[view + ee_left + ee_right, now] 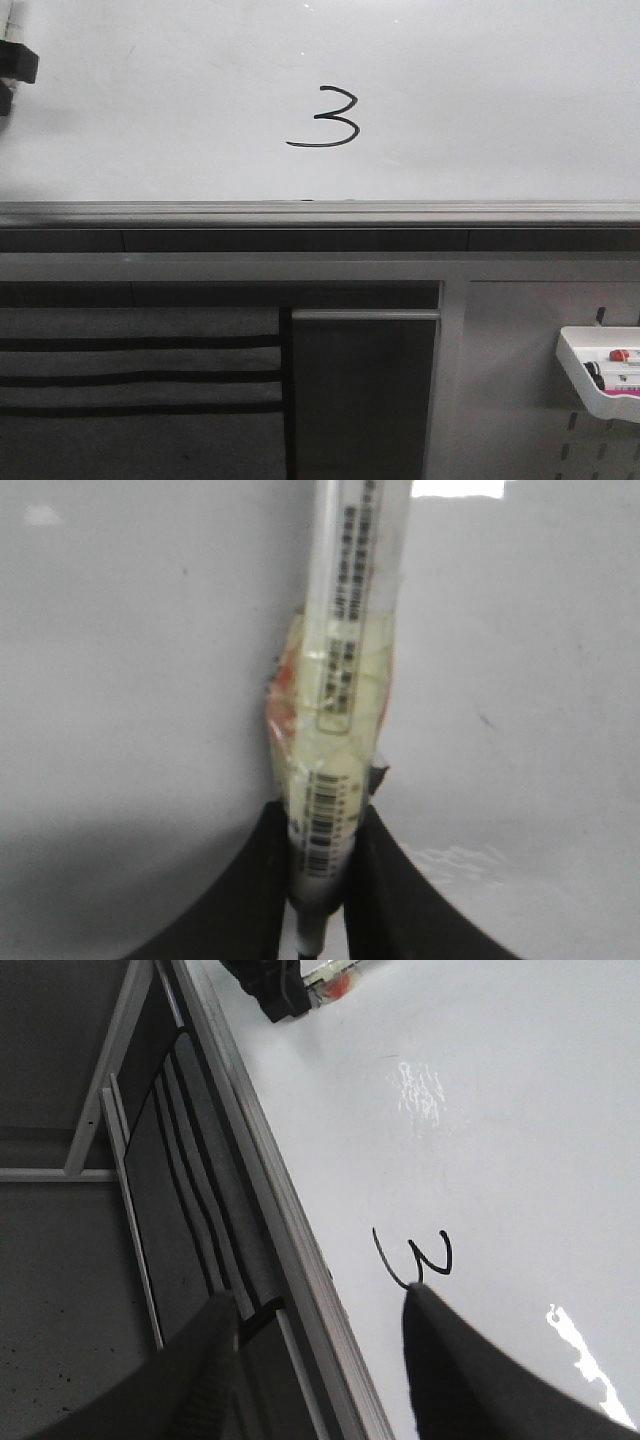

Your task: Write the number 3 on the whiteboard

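Observation:
A thin black number 3 (328, 120) with a long curved bottom stroke stands on the glossy whiteboard (480, 90), just above its grey rail (320, 212). In the left wrist view my left gripper (318, 825) is shut on a clear-barrelled marker (340, 680) wrapped in tape, held in front of the bare board. That gripper shows only as a dark shape at the far left edge of the front view (12, 70), well away from the digit. My right gripper (318, 1298) stands open and holds nothing, with the number 3 (425, 1258) just beyond one fingertip.
A white tray (600, 375) holding markers hangs on the grey pegboard at the lower right. Below the rail are grey frame bars, a dark panel (365, 400) and a striped grey surface (140, 380) at the lower left.

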Robot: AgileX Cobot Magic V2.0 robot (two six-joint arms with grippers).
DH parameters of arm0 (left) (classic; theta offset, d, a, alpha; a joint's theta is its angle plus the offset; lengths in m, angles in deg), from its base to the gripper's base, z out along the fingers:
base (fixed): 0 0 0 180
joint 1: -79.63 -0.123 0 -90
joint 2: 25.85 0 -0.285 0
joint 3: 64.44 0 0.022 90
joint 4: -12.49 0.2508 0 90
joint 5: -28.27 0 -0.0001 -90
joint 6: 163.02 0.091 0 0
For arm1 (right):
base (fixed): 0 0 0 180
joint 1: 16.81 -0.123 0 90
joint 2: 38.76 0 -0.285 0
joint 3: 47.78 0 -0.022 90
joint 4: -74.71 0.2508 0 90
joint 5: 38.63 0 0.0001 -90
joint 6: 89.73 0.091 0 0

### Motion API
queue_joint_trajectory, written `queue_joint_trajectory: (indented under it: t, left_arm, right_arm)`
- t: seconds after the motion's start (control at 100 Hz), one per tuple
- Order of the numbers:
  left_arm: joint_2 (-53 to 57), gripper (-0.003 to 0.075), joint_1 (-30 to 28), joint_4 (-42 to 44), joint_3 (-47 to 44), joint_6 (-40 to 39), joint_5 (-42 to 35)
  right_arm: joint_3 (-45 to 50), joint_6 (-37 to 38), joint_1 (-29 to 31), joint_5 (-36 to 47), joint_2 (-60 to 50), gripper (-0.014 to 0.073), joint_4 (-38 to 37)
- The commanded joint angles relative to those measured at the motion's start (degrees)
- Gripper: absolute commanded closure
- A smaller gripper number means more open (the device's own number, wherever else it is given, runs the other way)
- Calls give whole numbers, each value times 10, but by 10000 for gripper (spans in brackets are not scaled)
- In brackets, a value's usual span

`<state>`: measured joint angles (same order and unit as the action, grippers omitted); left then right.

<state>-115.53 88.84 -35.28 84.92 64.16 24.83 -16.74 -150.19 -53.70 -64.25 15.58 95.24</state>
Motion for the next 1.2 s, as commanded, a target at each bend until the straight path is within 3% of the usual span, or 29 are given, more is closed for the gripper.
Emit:
queue_joint_trajectory:
  t: [0.0,0.5,1.19]
  left_arm:
    - [26,737,-1,-5,15,-7,-34]
    - [26,737,-1,-8,15,-7,50]
    - [25,737,-1,-18,15,-9,57]
  right_arm:
    - [-15,0,2,40,-4,263,10]
    - [-15,0,2,40,-4,263,10]
    - [-15,0,2,40,-4,263,10]
